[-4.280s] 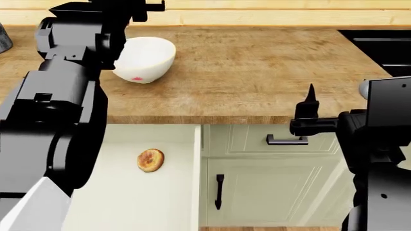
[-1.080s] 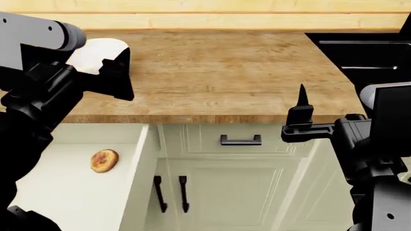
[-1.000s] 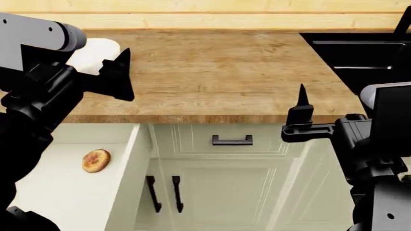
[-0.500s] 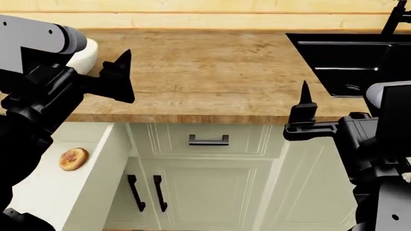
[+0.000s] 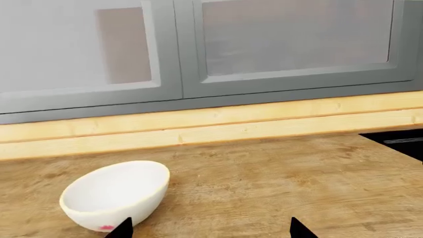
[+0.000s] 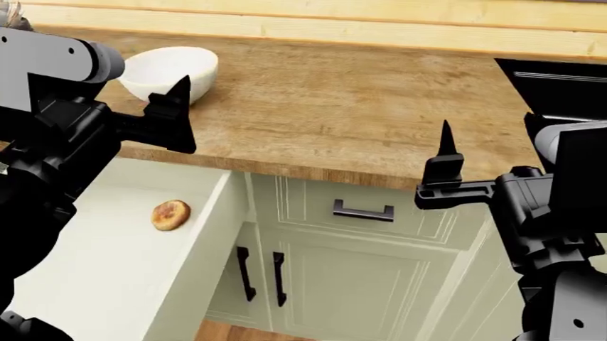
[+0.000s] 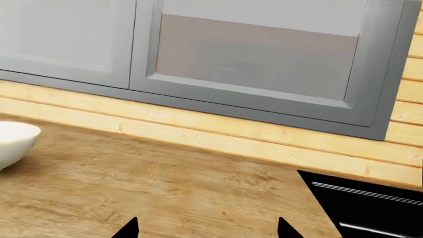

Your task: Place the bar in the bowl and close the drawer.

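Observation:
The white bowl [image 6: 170,71] stands on the wooden counter at the back left, and it also shows as the bowl [image 5: 116,193] and the bowl [image 7: 13,144] in the wrist views. The golden-brown bar [image 6: 170,214] lies on the floor of the open drawer [image 6: 210,241], below the counter's front edge. My left gripper [image 6: 180,89] hovers over the counter just in front of the bowl, open and empty; in its own view the left gripper [image 5: 211,230] has tips wide apart. My right gripper [image 6: 444,135] is open above the counter's right front, also seen as the right gripper [image 7: 206,229].
A black sink [image 6: 559,85] is set into the counter at the right. Beside the open drawer is a panelled drawer front with a black handle [image 6: 363,211], with cabinet doors [image 6: 323,284] below. Grey wall cabinets [image 5: 198,49] hang above a pale wood backsplash.
The head view has swung and tilted, so the bowl, bar and drawer now sit further right in the picture. Both arms hold the same pose, open. The bar still lies in the drawer.

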`<state>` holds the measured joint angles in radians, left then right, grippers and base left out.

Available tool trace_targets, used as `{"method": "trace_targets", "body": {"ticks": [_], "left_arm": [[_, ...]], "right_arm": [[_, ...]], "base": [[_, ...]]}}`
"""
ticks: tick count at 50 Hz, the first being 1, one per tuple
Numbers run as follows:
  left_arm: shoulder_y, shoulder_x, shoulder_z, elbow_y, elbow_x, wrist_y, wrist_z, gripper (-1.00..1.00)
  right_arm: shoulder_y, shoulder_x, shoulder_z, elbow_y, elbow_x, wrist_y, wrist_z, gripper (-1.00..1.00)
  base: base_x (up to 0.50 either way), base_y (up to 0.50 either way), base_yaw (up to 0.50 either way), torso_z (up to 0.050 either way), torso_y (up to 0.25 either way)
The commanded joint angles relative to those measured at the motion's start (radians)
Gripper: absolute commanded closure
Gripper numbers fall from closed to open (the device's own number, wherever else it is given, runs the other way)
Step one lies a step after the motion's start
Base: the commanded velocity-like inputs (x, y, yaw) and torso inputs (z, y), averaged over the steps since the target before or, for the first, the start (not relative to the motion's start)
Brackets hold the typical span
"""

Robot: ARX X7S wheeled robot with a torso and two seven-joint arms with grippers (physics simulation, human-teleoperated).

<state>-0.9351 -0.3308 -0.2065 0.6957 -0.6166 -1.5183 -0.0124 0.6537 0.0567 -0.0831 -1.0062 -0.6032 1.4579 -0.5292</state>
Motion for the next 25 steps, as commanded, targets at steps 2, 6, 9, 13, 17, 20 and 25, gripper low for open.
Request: {"method": "trace_targets", "body": {"ticks": [2, 6, 9, 13, 17, 20, 25], "left_arm": [[0.014, -0.009, -0.004, -0.001, -0.027, 0.013, -0.021, -1.00], [0.019, -0.013, -0.003, 0.000, -0.035, 0.019, -0.028, -1.00], [0.022, -0.014, -0.005, -0.004, -0.040, 0.025, -0.032, -1.00], [0.024, -0.019, -0.007, -0.005, -0.046, 0.027, -0.035, -1.00], [0.016, -0.019, -0.016, -0.002, -0.056, 0.015, -0.041, -1.00], [0.019, -0.020, -0.013, -0.002, -0.060, 0.019, -0.044, -1.00], [0.019, -0.023, -0.012, -0.006, -0.067, 0.023, -0.051, -1.00]], "right_arm": [[-0.008, -0.001, -0.001, 0.001, -0.001, -0.012, -0.002, -1.00], [-0.007, 0.001, -0.006, 0.001, -0.003, -0.011, -0.001, -1.00], [-0.006, 0.001, -0.007, 0.002, -0.004, -0.011, 0.000, -1.00], [-0.007, -0.001, -0.008, 0.004, -0.004, -0.013, 0.001, -1.00], [-0.007, -0.002, -0.005, 0.006, -0.003, -0.014, 0.001, -1.00], [-0.005, -0.001, -0.009, 0.001, -0.006, -0.009, 0.000, -1.00], [-0.004, 0.000, -0.008, 0.002, -0.005, -0.010, -0.002, -1.00]], "base": [[0.01, 0.00, 0.50, 0.000, 0.000], [0.00, 0.00, 0.50, 0.000, 0.000], [0.00, 0.00, 0.50, 0.000, 0.000], [0.00, 0.00, 0.50, 0.000, 0.000], [0.00, 0.00, 0.50, 0.000, 0.000], [0.00, 0.00, 0.50, 0.000, 0.000], [0.00, 0.00, 0.50, 0.000, 0.000]]}}
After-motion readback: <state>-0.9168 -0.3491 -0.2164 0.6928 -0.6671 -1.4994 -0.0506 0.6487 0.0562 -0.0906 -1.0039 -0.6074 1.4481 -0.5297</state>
